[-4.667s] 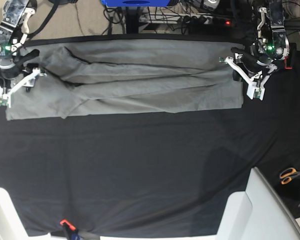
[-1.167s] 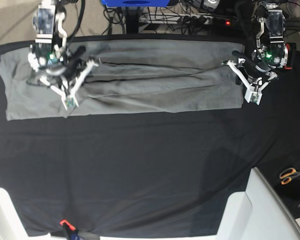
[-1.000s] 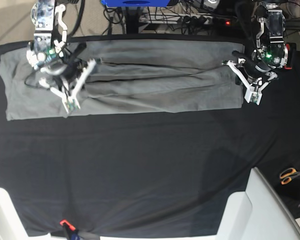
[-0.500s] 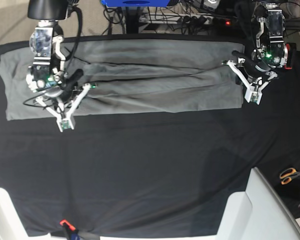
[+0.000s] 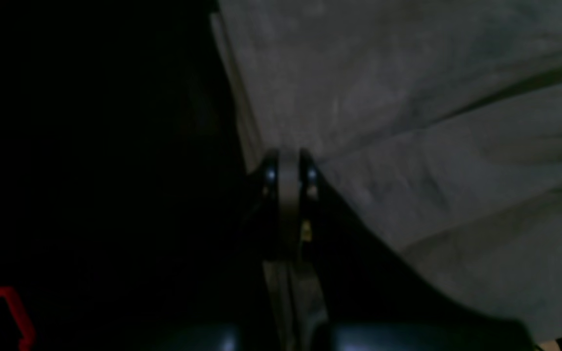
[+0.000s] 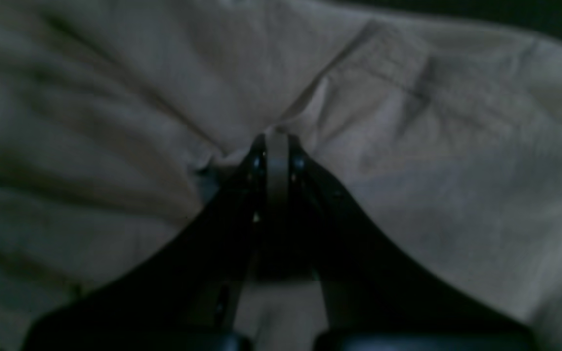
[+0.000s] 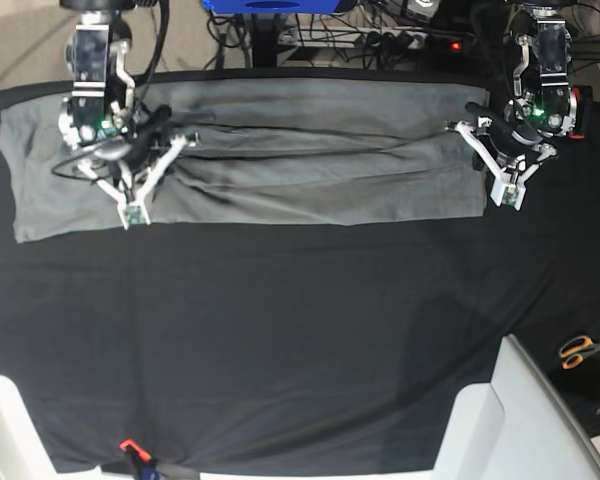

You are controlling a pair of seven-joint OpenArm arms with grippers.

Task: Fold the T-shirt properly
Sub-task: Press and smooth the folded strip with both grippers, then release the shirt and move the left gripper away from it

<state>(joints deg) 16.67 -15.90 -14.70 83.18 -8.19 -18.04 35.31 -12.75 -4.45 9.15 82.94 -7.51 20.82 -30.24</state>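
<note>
Two risks stand out: the T-shirt point(image 7: 310, 160) lies as a long band on the table point(image 7: 300, 340); the left tool point(image 7: 485, 140) pinches its edge, the right tool point(image 7: 140, 160), shut and empty, slides over the cloth; uneven pulling could slip the left grip or skew the fold.

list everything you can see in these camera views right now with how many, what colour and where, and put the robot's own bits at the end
T-shirt: one, mid-grey, spread in a long wrinkled band across the far part of the table.
Table cloth: one, black, covering the table under the shirt.
Scissors: one pair, orange handles, at the right edge of the base view.
Cables: several, dark, on the floor beyond the table.
Blue object: one, at the top edge, cut off.
White panels: pale, along the near edge and corners.
Right pincer: one, black, shut and empty, pressing on the T-shirt.
Left pincer: one, black, shut at the T-shirt's edge.
</note>
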